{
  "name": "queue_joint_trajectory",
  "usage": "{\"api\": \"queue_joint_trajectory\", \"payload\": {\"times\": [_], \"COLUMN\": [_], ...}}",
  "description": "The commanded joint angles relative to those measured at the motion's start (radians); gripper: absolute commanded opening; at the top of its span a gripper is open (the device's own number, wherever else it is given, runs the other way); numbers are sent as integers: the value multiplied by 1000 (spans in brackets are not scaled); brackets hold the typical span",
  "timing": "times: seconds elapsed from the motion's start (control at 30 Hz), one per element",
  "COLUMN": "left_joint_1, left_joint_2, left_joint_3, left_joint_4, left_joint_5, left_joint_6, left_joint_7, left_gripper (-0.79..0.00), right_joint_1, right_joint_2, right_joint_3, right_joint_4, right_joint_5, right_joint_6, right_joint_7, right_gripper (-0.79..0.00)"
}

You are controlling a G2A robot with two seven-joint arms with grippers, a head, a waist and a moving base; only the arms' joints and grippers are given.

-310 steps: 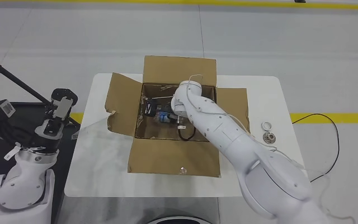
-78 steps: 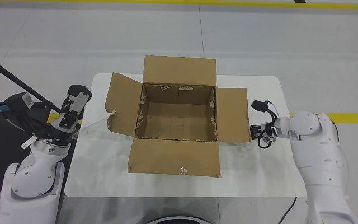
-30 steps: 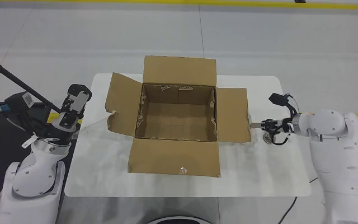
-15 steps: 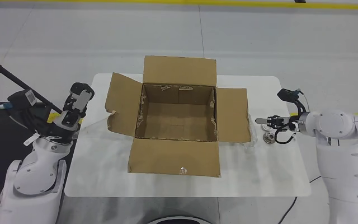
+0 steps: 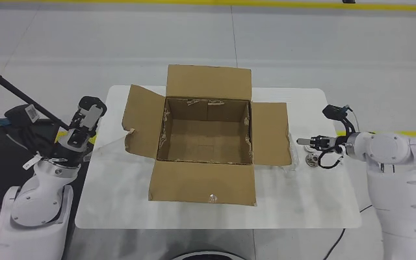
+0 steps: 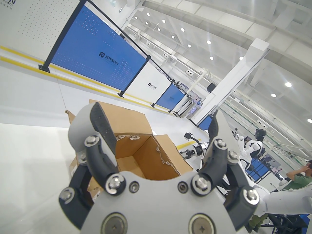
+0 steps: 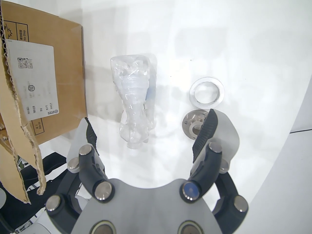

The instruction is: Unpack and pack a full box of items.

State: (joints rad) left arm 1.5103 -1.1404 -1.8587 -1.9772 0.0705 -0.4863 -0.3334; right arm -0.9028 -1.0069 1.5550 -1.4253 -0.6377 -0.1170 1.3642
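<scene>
Brown cardboard box (image 5: pixel 207 140), flaps splayed and interior bare, at the middle of the white table (image 5: pixel 130 201). At 3 o'clock from it, just beside the right flap: a crumpled clear plastic-wrapped packet (image 7: pixel 133 101), then a pale flat ring (image 7: pixel 206 94) and a silvery metal flange (image 7: pixel 192 125) (ring at 12 o'clock of the flange, near but apart). Right gripper (image 7: pixel 149 119) spread wide, holding nothing, hovering above packet and flange. Left gripper (image 6: pixel 156 113) likewise wide and empty, off the table edge at 9 o'clock, tilted up toward the box. Unpacking apparently done; packing judged the step in hand. To do it well: pick one item, probably the packet, and centre both pads (image 7: pixel 204 132) across its narrow waist. Descend squarely and close gently, given the soft, slippery-looking film. Keep clear of the flange while closing. Lift above the flap edge before swinging toward 9 o'clock, then lower well inside the box, not onto the rim.
</scene>
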Motion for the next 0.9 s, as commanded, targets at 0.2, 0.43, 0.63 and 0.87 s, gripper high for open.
{"api": "queue_joint_trajectory", "payload": {"times": [0.2,0.43,0.63,0.87], "left_joint_1": [-16,-24,-12,-5], "left_joint_2": [3,4,4,5], "left_joint_3": [2,16,11,12], "left_joint_4": [10,32,44,38], "left_joint_5": [-6,-15,-24,-21], "left_joint_6": [-2,-13,-25,-28], "left_joint_7": [-13,-15,-7,-11], "left_gripper": [0,0,0,0], "right_joint_1": [-89,-158,-158,-188], "right_joint_2": [32,50,50,49], "right_joint_3": [87,147,147,140], "right_joint_4": [-92,-126,-126,-128], "right_joint_5": [-50,8,8,43], "right_joint_6": [-99,-215,-215,-251], "right_joint_7": [25,38,38,-36], "right_gripper": [0,0,0,0]}}
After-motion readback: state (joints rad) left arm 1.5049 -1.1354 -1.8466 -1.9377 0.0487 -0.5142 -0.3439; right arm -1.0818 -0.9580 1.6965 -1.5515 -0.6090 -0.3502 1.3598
